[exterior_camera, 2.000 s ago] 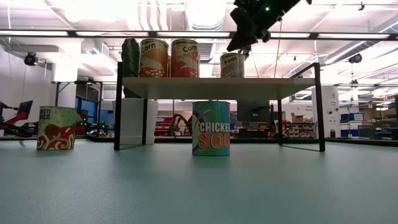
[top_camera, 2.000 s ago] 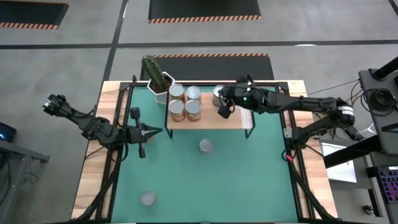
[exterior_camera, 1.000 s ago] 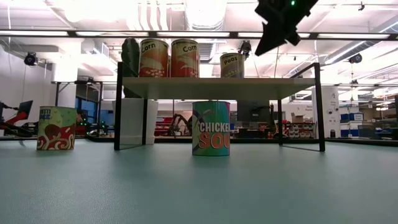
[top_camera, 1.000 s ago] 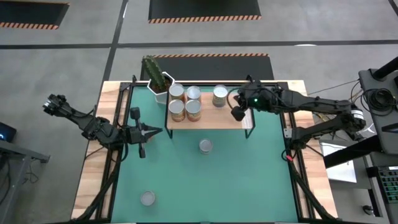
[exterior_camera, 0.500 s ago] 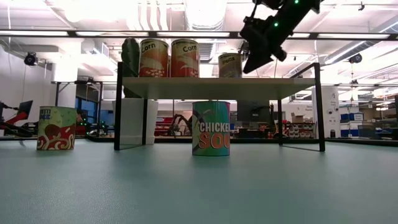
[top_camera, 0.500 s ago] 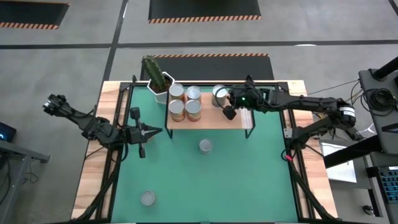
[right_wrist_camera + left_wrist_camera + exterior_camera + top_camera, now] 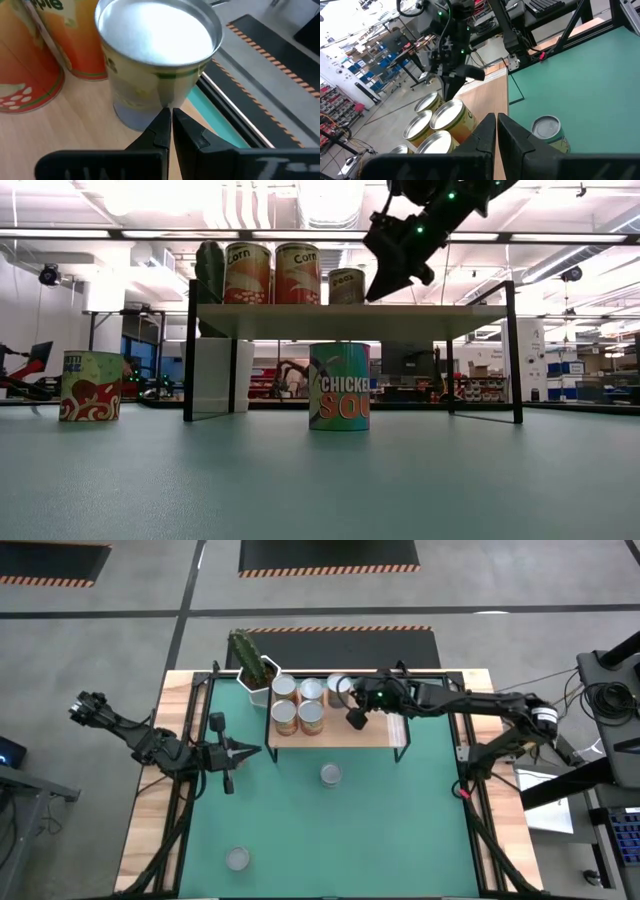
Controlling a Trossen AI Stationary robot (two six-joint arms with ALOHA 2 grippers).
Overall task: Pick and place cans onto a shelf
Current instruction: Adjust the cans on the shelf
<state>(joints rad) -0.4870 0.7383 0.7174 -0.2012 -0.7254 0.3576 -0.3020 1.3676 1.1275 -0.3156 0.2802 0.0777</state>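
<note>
Overhead: seven round metal cans point(image 7: 311, 717) — five on light-wood plank shelf point(image 7: 375, 733), two on green tabletop point(image 7: 400, 830). Right gripper point(image 7: 354, 720) closed, tips against fifth can point(image 7: 157, 65); left gripper point(image 7: 258, 750) closed, beside shelf.

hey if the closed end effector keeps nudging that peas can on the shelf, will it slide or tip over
The peas can looks squat and stands flat on the smooth wooden shelf, so it would probably slide. The shut right end effector touches it low on its side, which should favour sliding over tipping. Its rigid metal wall likely won't dent.
</note>
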